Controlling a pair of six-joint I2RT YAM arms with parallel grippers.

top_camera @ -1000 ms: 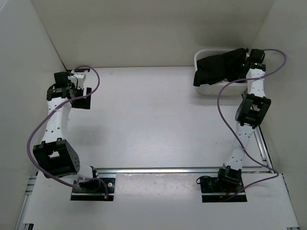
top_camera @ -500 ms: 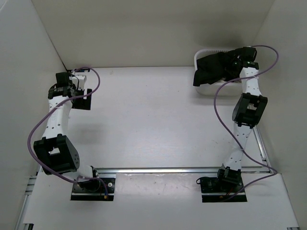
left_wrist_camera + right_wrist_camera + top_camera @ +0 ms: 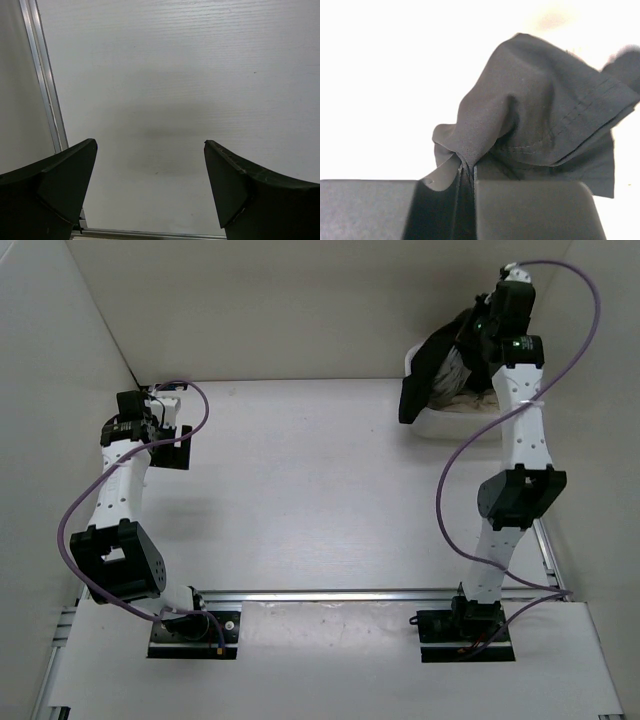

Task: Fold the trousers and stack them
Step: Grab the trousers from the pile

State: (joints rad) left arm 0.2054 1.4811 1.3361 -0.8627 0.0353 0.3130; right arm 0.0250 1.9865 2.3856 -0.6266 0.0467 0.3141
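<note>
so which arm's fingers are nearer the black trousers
Right. The right fingers are shut on a fold of the trousers over the white bin; the left fingers hang open above the table, far across from them.

The right fingers (image 3: pixel 535 210) have clamped and raised the trousers (image 3: pixel 425 370).

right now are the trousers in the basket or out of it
Partly out: the right hand, shut on the trousers, holds them up, lower end draping the basket rim.

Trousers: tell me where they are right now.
Top view, far right corner: the trousers hang pinched in the right claw, draping down over the white tub.
</note>
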